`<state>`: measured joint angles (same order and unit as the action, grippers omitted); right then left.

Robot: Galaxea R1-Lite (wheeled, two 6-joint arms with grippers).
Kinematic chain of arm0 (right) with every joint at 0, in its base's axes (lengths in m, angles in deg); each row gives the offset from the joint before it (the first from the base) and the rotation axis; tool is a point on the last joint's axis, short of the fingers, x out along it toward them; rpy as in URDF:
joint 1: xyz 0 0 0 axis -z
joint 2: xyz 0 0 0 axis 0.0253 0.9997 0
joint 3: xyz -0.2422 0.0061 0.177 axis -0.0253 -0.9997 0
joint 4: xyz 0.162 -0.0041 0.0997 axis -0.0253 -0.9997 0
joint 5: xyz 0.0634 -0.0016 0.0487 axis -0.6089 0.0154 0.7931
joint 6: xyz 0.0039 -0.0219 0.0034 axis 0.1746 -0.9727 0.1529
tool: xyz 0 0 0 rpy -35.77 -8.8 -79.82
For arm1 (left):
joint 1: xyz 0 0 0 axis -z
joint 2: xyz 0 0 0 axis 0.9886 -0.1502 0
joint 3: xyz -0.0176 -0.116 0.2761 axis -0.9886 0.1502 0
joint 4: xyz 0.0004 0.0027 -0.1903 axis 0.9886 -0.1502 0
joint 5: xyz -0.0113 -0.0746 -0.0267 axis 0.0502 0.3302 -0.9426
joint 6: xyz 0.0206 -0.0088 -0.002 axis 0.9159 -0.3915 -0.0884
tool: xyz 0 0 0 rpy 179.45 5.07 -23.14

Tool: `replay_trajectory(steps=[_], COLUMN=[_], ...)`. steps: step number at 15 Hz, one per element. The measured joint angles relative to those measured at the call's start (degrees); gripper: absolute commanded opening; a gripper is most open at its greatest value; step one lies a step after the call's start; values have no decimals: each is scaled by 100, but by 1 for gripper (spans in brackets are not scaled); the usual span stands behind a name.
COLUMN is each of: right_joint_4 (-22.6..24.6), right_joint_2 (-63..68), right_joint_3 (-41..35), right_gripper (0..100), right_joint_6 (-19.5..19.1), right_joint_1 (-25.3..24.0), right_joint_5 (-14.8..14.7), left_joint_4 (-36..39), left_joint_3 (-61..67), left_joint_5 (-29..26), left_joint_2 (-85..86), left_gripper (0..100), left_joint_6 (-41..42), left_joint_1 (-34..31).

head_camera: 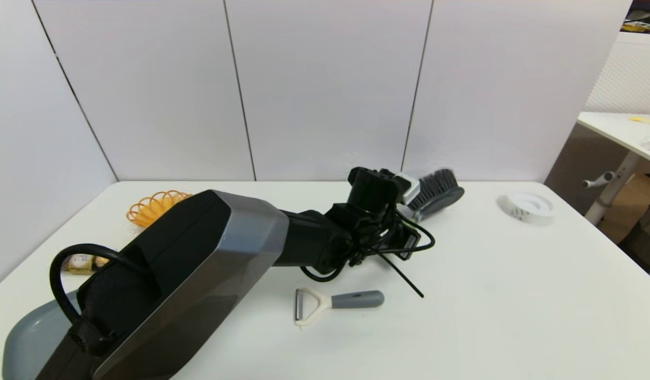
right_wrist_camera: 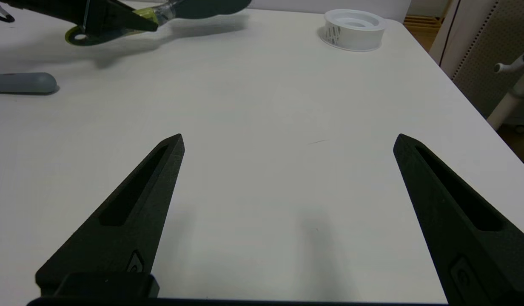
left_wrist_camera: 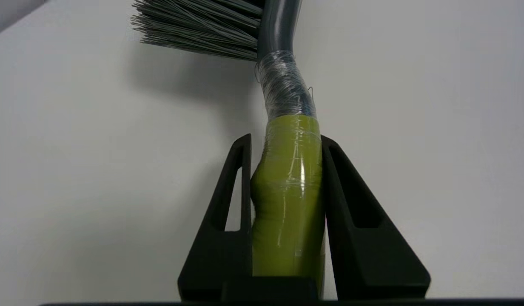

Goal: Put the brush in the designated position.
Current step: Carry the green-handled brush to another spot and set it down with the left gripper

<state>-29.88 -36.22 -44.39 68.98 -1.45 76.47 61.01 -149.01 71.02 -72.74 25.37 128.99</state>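
Observation:
My left gripper (left_wrist_camera: 285,142) is shut on the lime-green handle of the brush (left_wrist_camera: 287,187). The handle's dark grey neck is wrapped in clear film, and the grey bristles (left_wrist_camera: 198,25) point sideways beyond the fingers. In the head view the brush head (head_camera: 436,192) juts out past the left wrist at the table's far middle, just above the surface. The right wrist view shows the held brush (right_wrist_camera: 160,15) farther off. My right gripper (right_wrist_camera: 287,142) hovers open over bare table, holding nothing.
A grey-handled white peeler (head_camera: 333,303) lies near the table's front middle. A white tape roll (head_camera: 528,207) sits at the far right. An orange wicker basket (head_camera: 153,207) and a wrapped sweets pack (head_camera: 82,263) are at the left. A grey dish (head_camera: 32,338) is at the front left.

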Motion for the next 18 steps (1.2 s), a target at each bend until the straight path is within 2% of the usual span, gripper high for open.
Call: replay_trajectory(steps=[7,11,13,18], right_joint_4=[2,2,2,2], right_joint_2=[0,0,0,0], right_joint_3=[0,0,0,0], right_gripper=[100,100,100,100], right_joint_6=[0,2,2,4], right_joint_1=[0,-2,0,-2], right_joint_5=[2,2,0,2], left_joint_4=[-16,-535,-846,-1506], left_joint_3=[-243,-193,-129,-88], left_joint_5=[2,-96,-512,-2011], left_joint_2=[499,1136,1499,2044], left_gripper=[0,0,0,0], left_joint_6=[265,1158,1624,2940], left_joint_1=[-55,-592,-1029,-2448])
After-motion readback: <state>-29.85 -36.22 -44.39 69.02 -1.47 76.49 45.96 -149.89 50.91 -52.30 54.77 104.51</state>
